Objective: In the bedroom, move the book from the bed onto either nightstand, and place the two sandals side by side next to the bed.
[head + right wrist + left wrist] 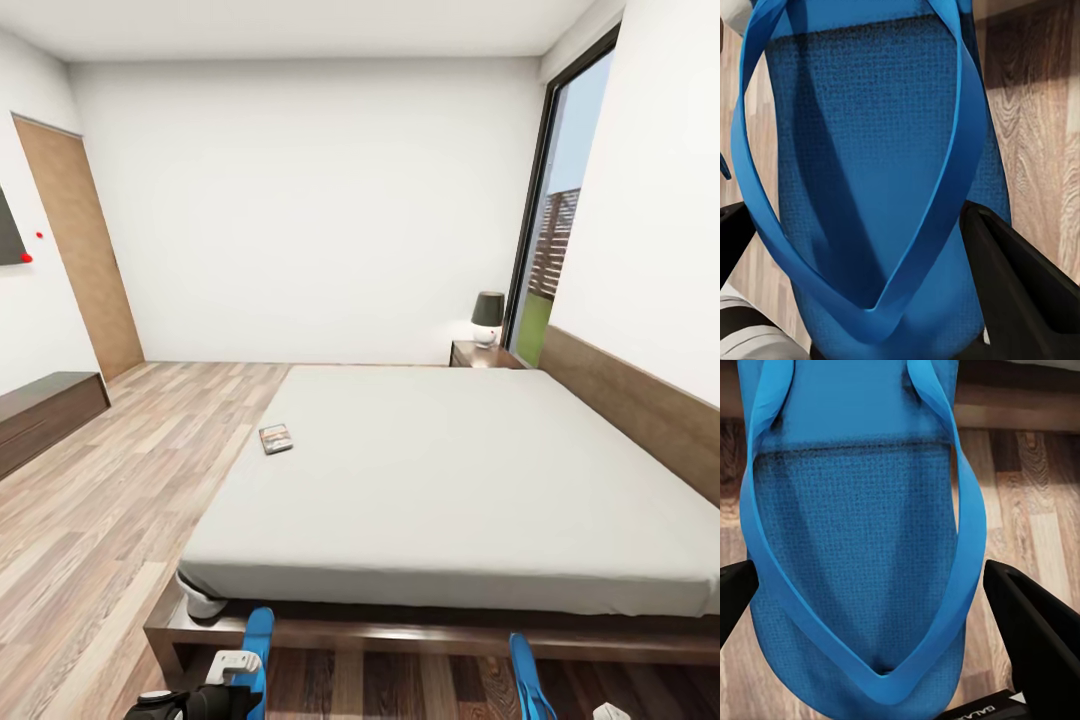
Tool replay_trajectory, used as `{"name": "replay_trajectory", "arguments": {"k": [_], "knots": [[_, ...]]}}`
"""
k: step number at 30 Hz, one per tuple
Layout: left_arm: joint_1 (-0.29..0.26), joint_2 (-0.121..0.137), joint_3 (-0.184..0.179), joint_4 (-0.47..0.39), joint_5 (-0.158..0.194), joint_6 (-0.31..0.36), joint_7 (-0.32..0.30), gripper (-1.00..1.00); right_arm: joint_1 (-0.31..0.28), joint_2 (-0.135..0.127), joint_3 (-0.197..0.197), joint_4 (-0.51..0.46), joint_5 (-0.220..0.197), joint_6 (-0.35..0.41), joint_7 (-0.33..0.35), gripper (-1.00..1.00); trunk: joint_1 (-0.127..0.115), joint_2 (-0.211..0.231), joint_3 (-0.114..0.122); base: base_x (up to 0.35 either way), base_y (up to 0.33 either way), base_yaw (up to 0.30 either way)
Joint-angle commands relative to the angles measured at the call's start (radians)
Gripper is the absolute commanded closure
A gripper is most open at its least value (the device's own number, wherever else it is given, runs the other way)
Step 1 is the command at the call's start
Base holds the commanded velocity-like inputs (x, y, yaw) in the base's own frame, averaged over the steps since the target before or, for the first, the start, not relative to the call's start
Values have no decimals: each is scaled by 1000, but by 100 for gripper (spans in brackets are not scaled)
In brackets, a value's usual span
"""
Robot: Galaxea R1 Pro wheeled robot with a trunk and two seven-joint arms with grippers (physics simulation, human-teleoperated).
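Each arm's fingers hold one sandal, left (862,547), right (870,172), low before the bed (450,470), apparently for pairing on the floor (90,530). Book (275,438) waits untouched.

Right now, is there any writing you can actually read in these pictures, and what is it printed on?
"GALA": white letters, cut off at the picture's edge, on the black body of the left gripper in the left wrist view.
The book on the bed: its cover is too small and blurred to read.
The blue sandals show no lettering.
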Motion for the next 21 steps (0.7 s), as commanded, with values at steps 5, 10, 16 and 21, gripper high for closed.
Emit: {"name": "replay_trajectory", "arguments": {"k": [5,10,16,21], "knots": [[0,0,9,-2,-8,8,-7,100,-1,0,6,2,-11,12,4,100,19,-36,-17,0,0,0],[0,0,9,-2,-8,7,-7,100,-1,0,6,2,-11,12,3,100,38,-71,-33,0,0,0],[0,0,9,-2,-7,7,-7,100,-1,0,5,2,-11,12,4,100,61,-113,-51,0,0,0],[0,0,9,-2,-8,8,-7,100,-1,0,6,2,-11,12,4,100,81,-148,-67,0,0,0]]}}
